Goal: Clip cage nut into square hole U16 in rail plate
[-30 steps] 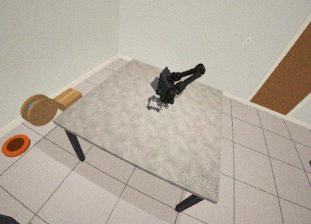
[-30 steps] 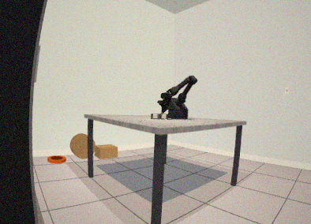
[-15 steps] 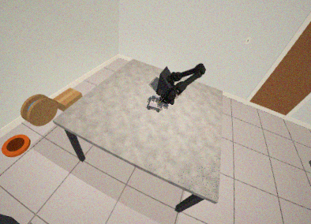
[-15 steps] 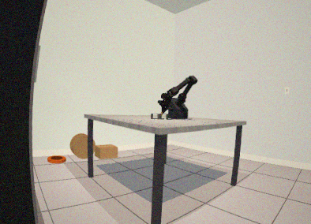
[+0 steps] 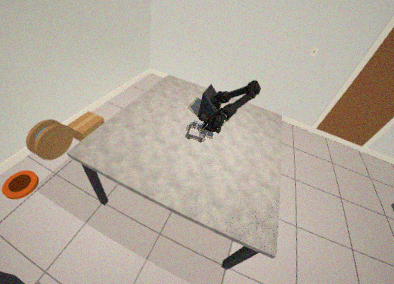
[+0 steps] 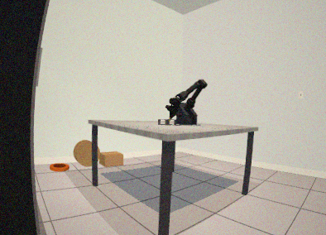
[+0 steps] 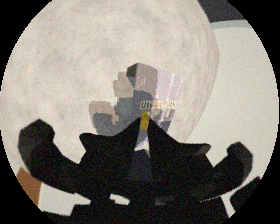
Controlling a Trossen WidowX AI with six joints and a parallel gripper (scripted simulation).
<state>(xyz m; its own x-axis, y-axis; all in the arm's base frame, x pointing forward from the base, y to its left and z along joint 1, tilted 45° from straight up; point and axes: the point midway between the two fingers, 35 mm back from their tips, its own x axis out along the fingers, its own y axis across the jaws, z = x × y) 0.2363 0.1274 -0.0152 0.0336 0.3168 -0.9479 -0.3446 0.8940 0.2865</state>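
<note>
Desk [image 5: 200, 178] [image 6: 174, 131]: stands on the tiled floor [image 5: 320, 193] [image 6: 281, 205]. Arm [image 5: 232, 100] [image 6: 192, 98]: mounted on the desk, nearer the wall-side edge than the opposite long edge. Frame-like fixture [image 5: 188, 132] [image 6: 159, 122]: on the desk, just beside the arm, well inside all four corners. Ring [image 5: 31, 183] [image 6: 59, 170]: on the floor, beyond the desk's left corner in the top view.

A black arm [image 6: 191, 98] stands folded on the grey desk [image 6: 174, 131], its claw [image 6: 170, 118] pointing down just beside a small pale frame [image 6: 160, 122]. An orange ring [image 6: 52, 167] lies on the floor.
</note>
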